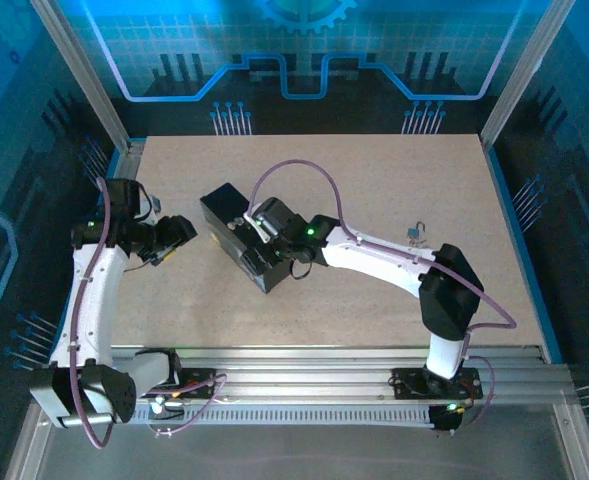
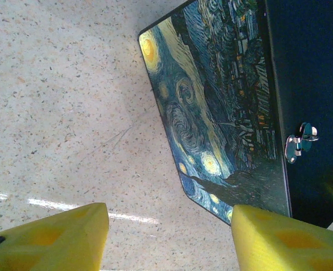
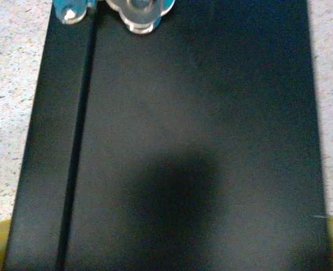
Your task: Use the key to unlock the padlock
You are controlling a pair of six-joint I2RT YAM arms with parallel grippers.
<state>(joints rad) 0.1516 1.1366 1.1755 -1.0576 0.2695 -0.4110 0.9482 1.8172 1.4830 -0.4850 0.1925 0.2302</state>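
**Key lies apart while both grippers attend the box**

The key — as far as so small a thing can be read — is the silvery speck on the table just beyond the right forearm, well apart from the painted-lid box. Whether the padlock lies with it I cannot tell. The left gripper hangs near the lid, jaws partway apart with nothing between them. The right gripper straddles the box's dark side, jaws spread very wide; whether the pads press it I cannot tell. The key should be light, stiff, thin and slick — likely best pinched by its broad head, blade left free.
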